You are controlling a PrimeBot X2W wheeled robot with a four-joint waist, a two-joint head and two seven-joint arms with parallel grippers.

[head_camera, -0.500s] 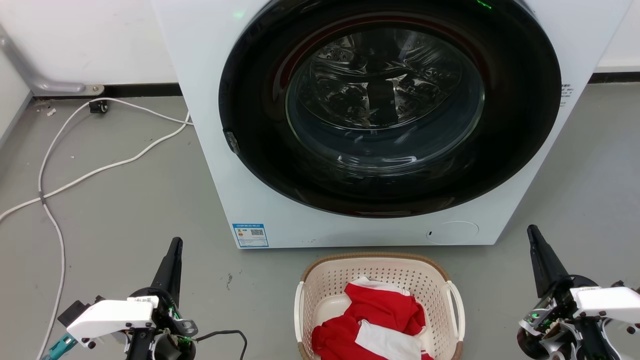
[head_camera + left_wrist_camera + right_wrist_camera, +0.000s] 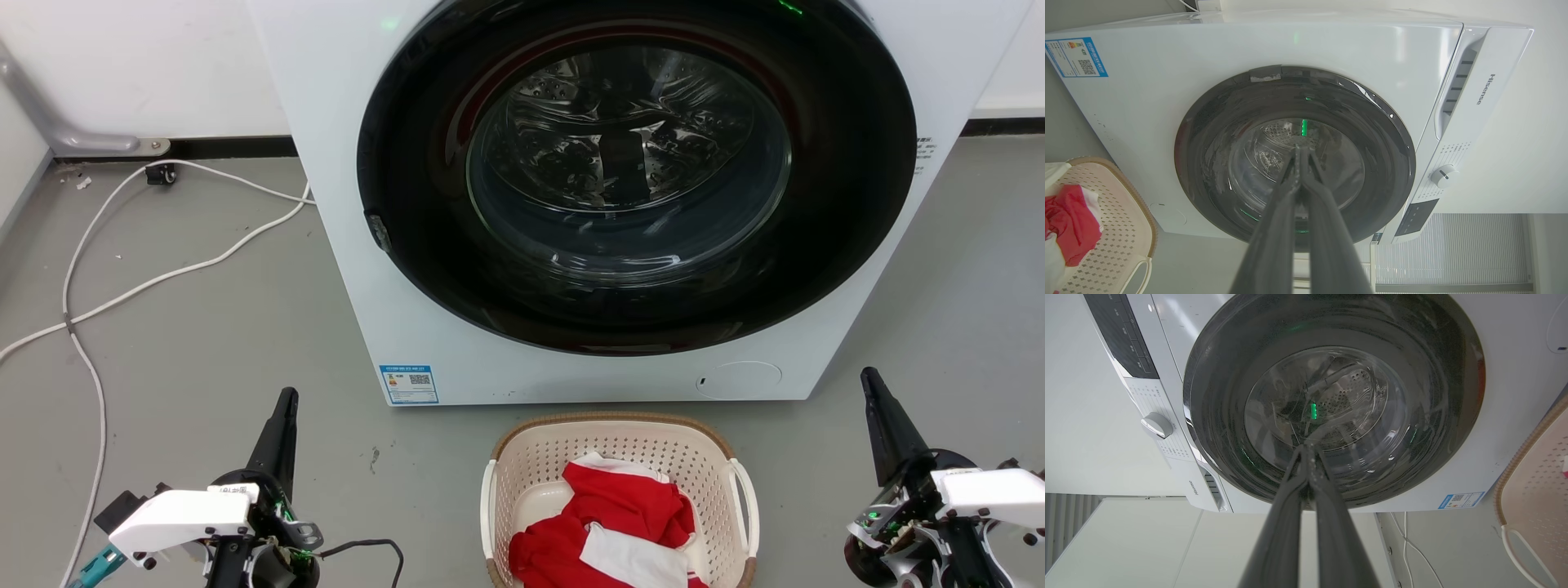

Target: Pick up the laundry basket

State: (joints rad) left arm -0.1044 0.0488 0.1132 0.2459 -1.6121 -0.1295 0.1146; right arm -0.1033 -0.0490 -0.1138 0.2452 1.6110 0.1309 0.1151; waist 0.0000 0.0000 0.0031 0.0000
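The cream laundry basket (image 2: 620,445) with a brown rim stands on the floor just in front of the washer, at the bottom middle of the head view. Red and white clothes (image 2: 620,523) lie in it. Its white loop handles (image 2: 743,498) sit on either side. My left gripper (image 2: 286,398) is shut and empty, well left of the basket. Far to the basket's right, my right gripper (image 2: 867,376) is shut and empty too. The left wrist view catches the basket (image 2: 1122,228) at lower left beside the shut left gripper (image 2: 1299,149). In the right wrist view the basket (image 2: 1535,486) is at right, with the shut right gripper (image 2: 1308,447) at centre.
A white front-loading washer (image 2: 343,245) with a closed dark round door (image 2: 637,180) stands directly behind the basket. White cables (image 2: 147,282) trail over the grey floor at left. A black cable (image 2: 367,545) lies by my left wrist. Bare floor separates each gripper from the basket.
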